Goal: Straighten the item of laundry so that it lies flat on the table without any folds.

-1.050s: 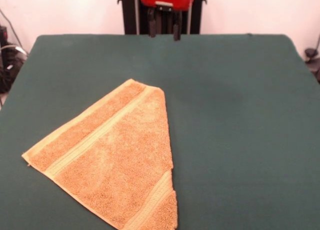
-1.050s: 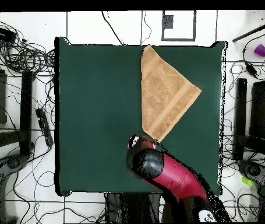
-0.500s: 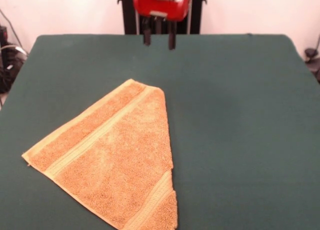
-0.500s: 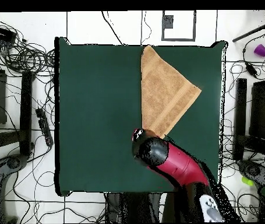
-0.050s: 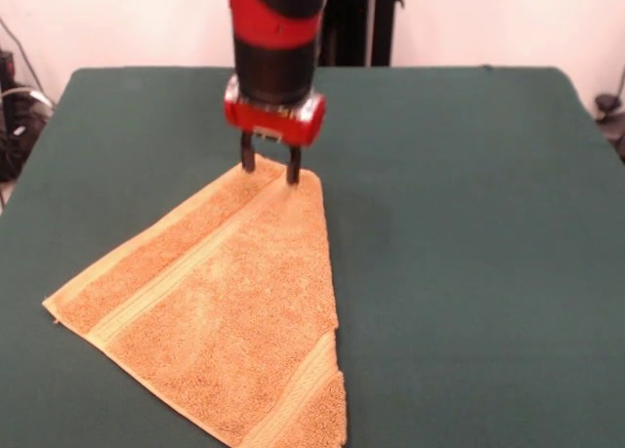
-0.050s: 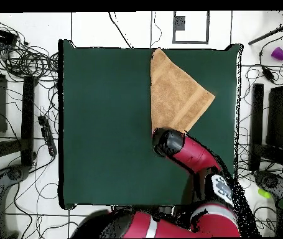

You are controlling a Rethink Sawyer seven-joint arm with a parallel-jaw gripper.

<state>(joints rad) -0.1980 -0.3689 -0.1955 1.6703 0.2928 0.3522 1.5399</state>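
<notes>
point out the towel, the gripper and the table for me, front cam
towel (image 5: 220,316), front view: on the terry middle of the folded cloth.
gripper (image 5: 270,171), front view: midway between the two dark fingertips, at the towel's top corner.
table (image 5: 469,233), front view: on bare green top beside the towel.

You see the orange-yellow terry towel (image 5: 220,306) lying folded into a triangle on the dark green table (image 5: 469,224), its smoother woven bands running along the left edge and across the near corner. Your gripper (image 5: 270,170) stands upright over the towel's far tip, both fingers (image 5: 292,168) parted, their ends well above the cloth on either side of the tip.
</notes>
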